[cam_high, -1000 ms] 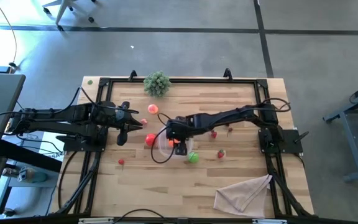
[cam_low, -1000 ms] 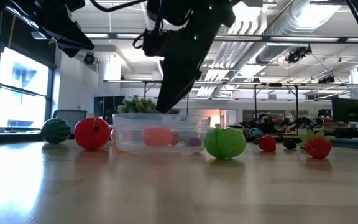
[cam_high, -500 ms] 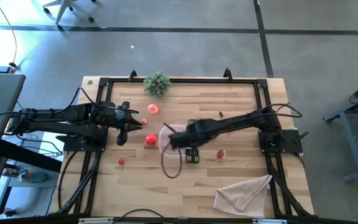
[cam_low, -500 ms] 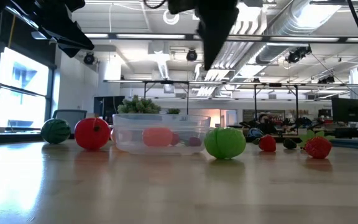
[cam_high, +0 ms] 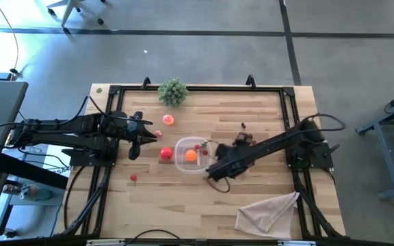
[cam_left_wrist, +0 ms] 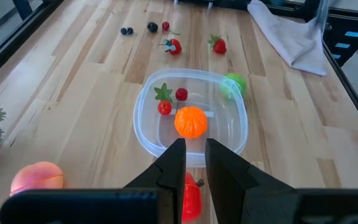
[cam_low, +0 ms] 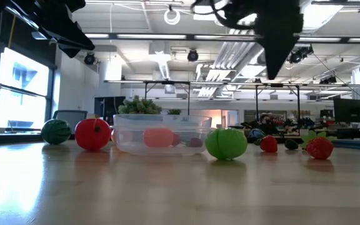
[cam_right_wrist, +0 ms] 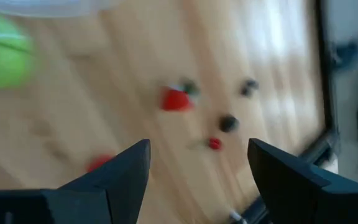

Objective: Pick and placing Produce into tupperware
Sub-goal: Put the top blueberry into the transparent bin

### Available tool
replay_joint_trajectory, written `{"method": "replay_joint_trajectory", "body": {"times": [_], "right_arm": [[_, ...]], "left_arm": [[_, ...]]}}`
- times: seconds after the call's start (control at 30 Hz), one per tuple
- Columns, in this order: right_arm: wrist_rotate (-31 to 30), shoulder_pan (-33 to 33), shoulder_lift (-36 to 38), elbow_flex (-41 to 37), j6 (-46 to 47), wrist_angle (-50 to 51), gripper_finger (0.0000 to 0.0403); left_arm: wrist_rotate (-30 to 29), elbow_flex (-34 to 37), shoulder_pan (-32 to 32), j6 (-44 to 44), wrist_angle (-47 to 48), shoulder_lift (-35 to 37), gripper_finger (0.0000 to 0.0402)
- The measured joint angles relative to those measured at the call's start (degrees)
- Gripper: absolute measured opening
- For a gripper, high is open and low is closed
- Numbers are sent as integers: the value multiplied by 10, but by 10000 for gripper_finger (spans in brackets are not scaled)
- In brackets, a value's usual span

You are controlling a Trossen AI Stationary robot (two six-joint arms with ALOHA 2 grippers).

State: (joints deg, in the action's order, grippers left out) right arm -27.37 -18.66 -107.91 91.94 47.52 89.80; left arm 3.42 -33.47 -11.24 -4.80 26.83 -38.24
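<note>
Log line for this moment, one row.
right pincer: open, empty, beside tub | tub: orange inside | left pincer: slightly open, waiting

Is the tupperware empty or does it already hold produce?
Not empty. The tupperware holds an orange fruit and two small red pieces; no lid.

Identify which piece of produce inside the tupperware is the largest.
The orange fruit: round and far bigger than the two small red pieces beside it in the tupperware.

Clear glossy plastic tupperware on smooth pale wooden table
</note>
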Motion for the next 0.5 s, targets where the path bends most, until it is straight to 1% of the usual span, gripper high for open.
{"method": "replay_joint_trajectory", "body": {"times": [0.1,0.17,0.27,0.33,0.4,0.5], "right_arm": [[-28,7,60,-91,61,-3,261],[-46,16,113,-147,96,-18,261],[-76,38,197,-235,125,-65,261],[-89,59,258,-292,121,-121,261],[-91,86,317,-344,93,-193,261],[-65,139,390,-416,38,-317,261]], "left_arm": [[0,0,0,0,1,0,51],[0,0,0,0,0,0,51],[0,0,0,0,0,0,51],[0,0,0,0,1,0,51],[0,0,0,0,1,0,51],[0,0,0,0,1,0,51]]}}
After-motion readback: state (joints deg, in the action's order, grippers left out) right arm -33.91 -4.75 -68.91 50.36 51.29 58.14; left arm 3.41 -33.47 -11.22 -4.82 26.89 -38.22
